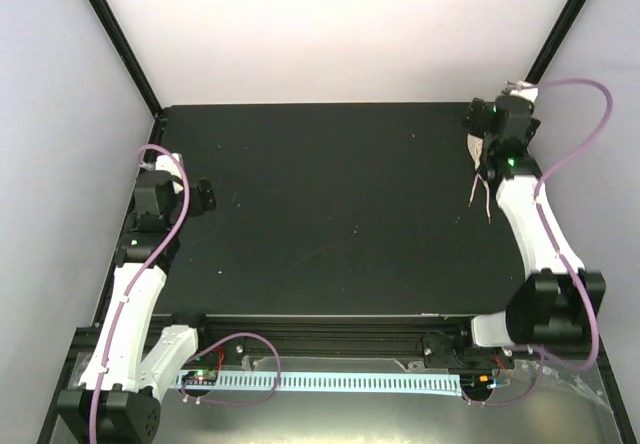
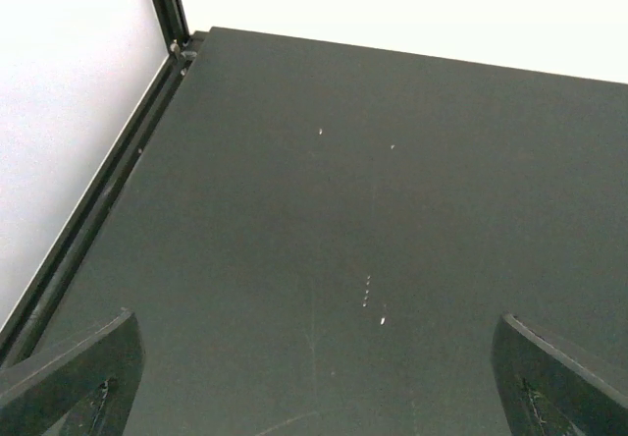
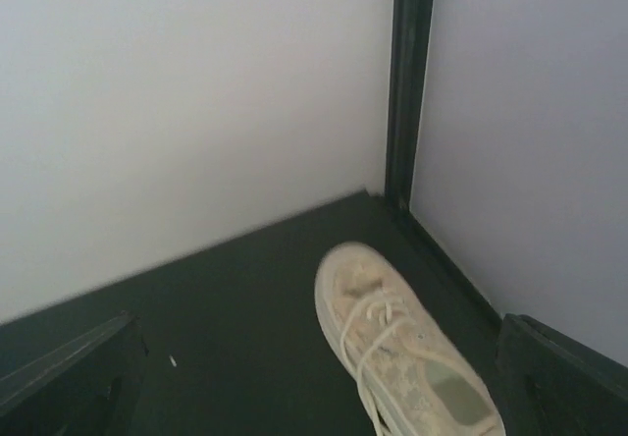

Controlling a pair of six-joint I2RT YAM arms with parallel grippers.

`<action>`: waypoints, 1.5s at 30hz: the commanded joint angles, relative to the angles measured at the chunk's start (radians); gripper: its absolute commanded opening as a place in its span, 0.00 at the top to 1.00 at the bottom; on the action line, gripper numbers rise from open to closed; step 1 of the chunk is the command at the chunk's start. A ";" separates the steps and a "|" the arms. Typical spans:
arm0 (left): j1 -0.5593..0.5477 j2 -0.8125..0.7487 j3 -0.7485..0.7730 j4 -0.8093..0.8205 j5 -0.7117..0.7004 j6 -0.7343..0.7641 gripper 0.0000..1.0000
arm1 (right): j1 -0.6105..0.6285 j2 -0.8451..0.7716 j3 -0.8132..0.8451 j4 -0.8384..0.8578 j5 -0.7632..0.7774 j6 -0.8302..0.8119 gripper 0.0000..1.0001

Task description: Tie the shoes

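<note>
The shoe (image 3: 397,343) lies at the upper right of the overhead view, its long axis running away from the right gripper (image 3: 319,367) (jaws wide apart) poised over it; the left gripper (image 2: 314,357), likewise spread, sits well apart.

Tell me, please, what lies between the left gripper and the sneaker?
Only bare black tabletop. The top external view shows nothing on the stretch from the left gripper to the sneaker in the far right corner.
</note>
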 commanded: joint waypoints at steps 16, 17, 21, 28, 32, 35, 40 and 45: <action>-0.004 0.036 -0.012 0.034 0.037 0.077 0.01 | -0.083 0.701 0.526 -0.608 0.169 0.027 0.00; -0.003 0.037 -0.011 0.034 0.046 0.080 0.01 | -0.090 0.714 0.535 -0.618 0.169 0.036 0.00; -0.004 0.039 -0.019 0.040 0.064 0.085 0.01 | -0.114 0.791 0.582 -0.692 0.198 0.092 0.00; -0.003 0.046 -0.016 0.038 0.078 0.090 0.01 | -0.125 0.854 0.570 -0.661 0.116 0.088 0.13; -0.003 0.039 -0.016 0.037 0.077 0.090 0.01 | -0.135 0.871 0.561 -0.655 0.089 0.095 0.34; -0.003 0.032 -0.022 0.041 0.078 0.090 0.01 | -0.151 0.873 0.539 -0.647 0.071 0.094 0.56; -0.004 0.037 -0.020 0.040 0.079 0.091 0.01 | -0.170 0.811 0.462 -0.599 0.028 0.077 0.97; -0.004 0.031 -0.028 0.043 0.074 0.091 0.01 | -0.169 0.680 0.412 -0.582 -0.019 0.035 0.98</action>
